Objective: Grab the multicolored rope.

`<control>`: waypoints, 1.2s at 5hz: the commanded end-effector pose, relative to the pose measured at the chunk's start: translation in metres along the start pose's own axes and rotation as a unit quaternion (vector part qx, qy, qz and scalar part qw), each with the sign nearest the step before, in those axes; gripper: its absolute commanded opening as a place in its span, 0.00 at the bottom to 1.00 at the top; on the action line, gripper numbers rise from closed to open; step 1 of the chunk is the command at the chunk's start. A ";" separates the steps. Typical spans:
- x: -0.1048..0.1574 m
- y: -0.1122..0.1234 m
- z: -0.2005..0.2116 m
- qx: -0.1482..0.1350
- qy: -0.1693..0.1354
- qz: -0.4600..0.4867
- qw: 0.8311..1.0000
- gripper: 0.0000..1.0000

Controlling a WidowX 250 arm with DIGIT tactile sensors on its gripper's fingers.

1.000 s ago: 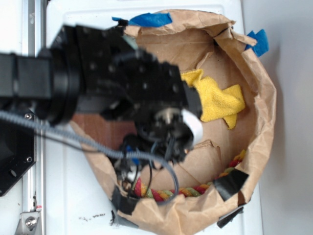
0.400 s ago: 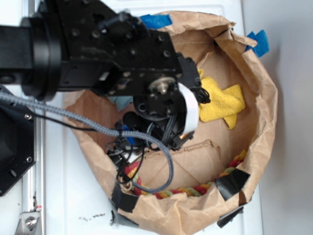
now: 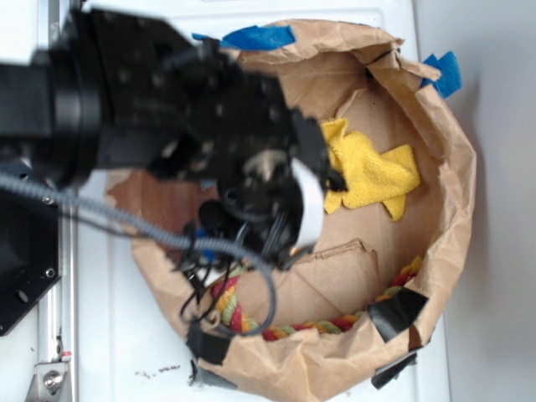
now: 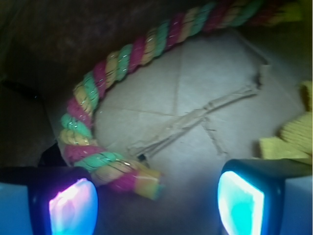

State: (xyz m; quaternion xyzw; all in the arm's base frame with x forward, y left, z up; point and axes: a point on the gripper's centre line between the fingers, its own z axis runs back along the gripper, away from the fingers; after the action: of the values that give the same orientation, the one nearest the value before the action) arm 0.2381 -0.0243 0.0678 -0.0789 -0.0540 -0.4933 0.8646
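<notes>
Okay, I'm on approach: pincer (image 4: 156, 203) wide open, empty. Multicolored rope (image 4: 115, 169) end lies by one finger. Next: shift over, drop, close.

robot lab bench: white tabletop (image 3: 126, 335), metal rail (image 3: 54, 335), makeshift brown paper bin (image 3: 444, 209) fixed with blue tape (image 3: 260, 35).

White tabletop (image 3: 126, 335) under a rolled-down brown paper bag (image 3: 452, 209), blue-taped.

The multicolored rope (image 4: 112, 68) lies curved along the paper wall, untouched.
</notes>
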 end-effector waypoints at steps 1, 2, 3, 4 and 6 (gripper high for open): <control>0.009 -0.008 -0.011 -0.007 0.004 -0.062 0.998 1.00; 0.015 -0.005 -0.021 -0.017 0.006 -0.080 0.997 1.00; 0.016 -0.006 -0.032 -0.020 0.009 -0.096 0.995 1.00; 0.016 -0.007 -0.034 -0.015 0.007 -0.099 0.995 1.00; 0.013 -0.005 -0.037 -0.025 0.020 -0.097 0.995 1.00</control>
State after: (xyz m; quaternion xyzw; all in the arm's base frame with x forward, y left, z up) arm 0.2423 -0.0362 0.0310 -0.0909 -0.0268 -0.5637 0.8206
